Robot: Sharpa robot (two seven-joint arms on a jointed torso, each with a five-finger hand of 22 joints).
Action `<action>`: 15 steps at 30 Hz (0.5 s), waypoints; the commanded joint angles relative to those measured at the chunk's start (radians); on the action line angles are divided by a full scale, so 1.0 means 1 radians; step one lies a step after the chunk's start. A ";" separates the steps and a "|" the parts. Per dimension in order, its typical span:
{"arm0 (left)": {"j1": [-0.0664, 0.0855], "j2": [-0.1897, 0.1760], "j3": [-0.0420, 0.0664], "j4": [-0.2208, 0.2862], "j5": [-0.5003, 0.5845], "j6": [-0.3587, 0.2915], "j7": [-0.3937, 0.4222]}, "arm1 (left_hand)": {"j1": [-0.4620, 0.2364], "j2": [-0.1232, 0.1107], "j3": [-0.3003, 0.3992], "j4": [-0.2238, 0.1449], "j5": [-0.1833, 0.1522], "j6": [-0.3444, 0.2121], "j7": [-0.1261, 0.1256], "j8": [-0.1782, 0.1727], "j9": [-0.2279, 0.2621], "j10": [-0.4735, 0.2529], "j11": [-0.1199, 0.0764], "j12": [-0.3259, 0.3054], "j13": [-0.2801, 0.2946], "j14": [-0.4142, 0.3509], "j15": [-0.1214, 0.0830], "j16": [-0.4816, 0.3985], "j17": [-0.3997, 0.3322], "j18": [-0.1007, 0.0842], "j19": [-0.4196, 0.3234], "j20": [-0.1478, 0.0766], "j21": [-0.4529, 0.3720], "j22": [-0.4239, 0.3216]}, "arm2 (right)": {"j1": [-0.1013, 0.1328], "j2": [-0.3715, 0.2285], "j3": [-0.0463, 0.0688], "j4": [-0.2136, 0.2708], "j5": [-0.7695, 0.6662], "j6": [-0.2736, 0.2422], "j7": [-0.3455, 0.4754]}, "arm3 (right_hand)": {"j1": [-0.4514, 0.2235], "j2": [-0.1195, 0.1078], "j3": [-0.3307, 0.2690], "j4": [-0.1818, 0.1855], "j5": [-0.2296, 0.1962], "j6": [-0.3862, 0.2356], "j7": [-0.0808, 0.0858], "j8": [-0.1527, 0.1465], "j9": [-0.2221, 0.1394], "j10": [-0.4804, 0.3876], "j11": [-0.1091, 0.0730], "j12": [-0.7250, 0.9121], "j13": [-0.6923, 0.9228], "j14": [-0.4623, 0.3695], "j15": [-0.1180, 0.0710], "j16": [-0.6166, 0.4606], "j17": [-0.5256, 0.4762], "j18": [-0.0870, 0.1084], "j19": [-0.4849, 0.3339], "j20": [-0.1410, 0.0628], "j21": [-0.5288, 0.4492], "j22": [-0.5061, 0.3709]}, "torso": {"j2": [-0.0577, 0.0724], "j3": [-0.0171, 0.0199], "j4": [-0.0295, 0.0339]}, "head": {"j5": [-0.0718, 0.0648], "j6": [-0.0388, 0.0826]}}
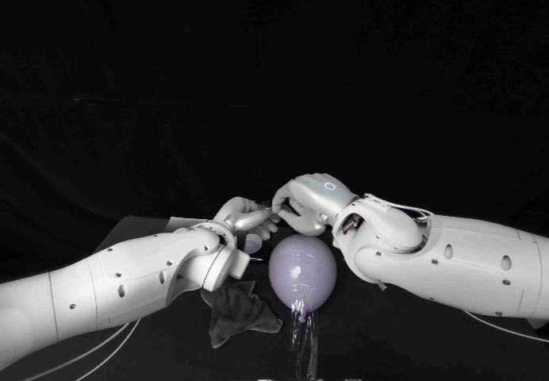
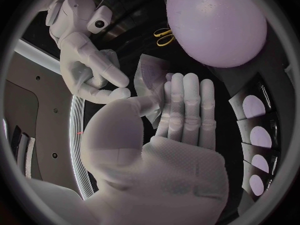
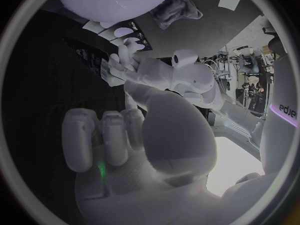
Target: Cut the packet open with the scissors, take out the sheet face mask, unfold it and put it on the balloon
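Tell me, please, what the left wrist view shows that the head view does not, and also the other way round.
The left wrist view adds the scissors with yellow handles, lying near the balloon. It also gives a clear look at the folded sheet mask, held between the left hand and the right hand. The head view adds the dark cloth, crumpled beside the balloon. Both share the balloon and the two hands meeting close to it.
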 commanded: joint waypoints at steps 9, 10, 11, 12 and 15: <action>0.002 0.002 0.001 0.007 -0.017 0.006 0.002 | 0.003 0.012 0.107 -0.099 0.007 -0.007 0.002 0.005 0.002 0.002 -0.007 0.007 0.002 -0.005 -0.001 0.004 0.001 0.013 -0.006 -0.001 0.006 0.002 | -0.003 0.021 -0.005 -0.036 -0.056 0.119 -0.090 | -0.004 0.010 0.007 0.001 -0.004 0.008 0.003 0.000 0.001 0.073 0.000 -0.001 0.204 0.104 -0.006 0.005 0.263 -0.009 0.061 -0.006 0.001 0.235 | 0.000 0.0021 -0.0019 | -0.001 -0.003; 0.002 0.002 0.001 0.008 -0.018 0.006 0.001 | 0.003 0.012 0.107 -0.099 0.007 -0.007 0.002 0.005 0.002 0.002 -0.007 0.007 0.002 -0.005 -0.001 0.004 0.001 0.013 -0.006 -0.001 0.006 0.002 | -0.003 0.022 -0.005 -0.038 -0.058 0.120 -0.095 | -0.004 0.010 0.007 0.001 -0.004 0.008 0.003 0.000 0.001 0.073 0.000 -0.001 0.204 0.104 -0.006 0.005 0.263 -0.009 0.061 -0.006 0.001 0.235 | 0.000 0.0022 -0.0021 | -0.002 -0.003; 0.002 0.002 0.001 0.009 -0.019 0.006 0.001 | 0.003 0.012 0.107 -0.099 0.007 -0.007 0.002 0.005 0.002 0.002 -0.007 0.007 0.002 -0.005 -0.001 0.004 0.001 0.013 -0.006 -0.001 0.006 0.002 | -0.003 0.023 -0.005 -0.041 -0.061 0.119 -0.102 | -0.005 0.010 0.007 0.001 -0.005 0.008 0.004 0.000 0.001 0.072 0.000 -0.003 0.202 0.104 -0.006 0.005 0.263 -0.009 0.060 -0.006 -0.001 0.234 | 0.000 0.0023 -0.0021 | -0.002 -0.003; 0.002 0.002 0.001 0.010 -0.020 0.007 0.000 | 0.003 0.012 0.107 -0.099 0.007 -0.007 0.002 0.005 0.002 0.002 -0.007 0.007 0.002 -0.005 -0.001 0.004 0.001 0.013 -0.006 -0.001 0.006 0.002 | -0.003 0.024 -0.005 -0.042 -0.064 0.118 -0.108 | -0.005 0.010 0.007 0.001 -0.005 0.008 0.004 0.000 0.001 0.072 0.000 -0.003 0.202 0.104 -0.006 0.005 0.263 -0.009 0.060 -0.006 -0.001 0.234 | 0.000 0.0022 -0.0020 | -0.002 -0.003; 0.002 0.002 0.001 0.012 -0.024 0.007 -0.001 | 0.003 0.012 0.107 -0.099 0.007 -0.007 0.002 0.005 0.002 0.002 -0.007 0.007 0.002 -0.006 0.000 0.004 0.001 0.013 -0.006 -0.001 0.006 0.002 | -0.003 0.025 -0.005 -0.046 -0.075 0.110 -0.130 | -0.005 0.010 0.007 0.001 -0.005 0.008 0.004 0.000 0.001 0.072 0.000 -0.003 0.202 0.104 -0.006 0.005 0.263 -0.009 0.060 -0.006 -0.001 0.234 | 0.000 0.0022 -0.0016 | -0.003 -0.004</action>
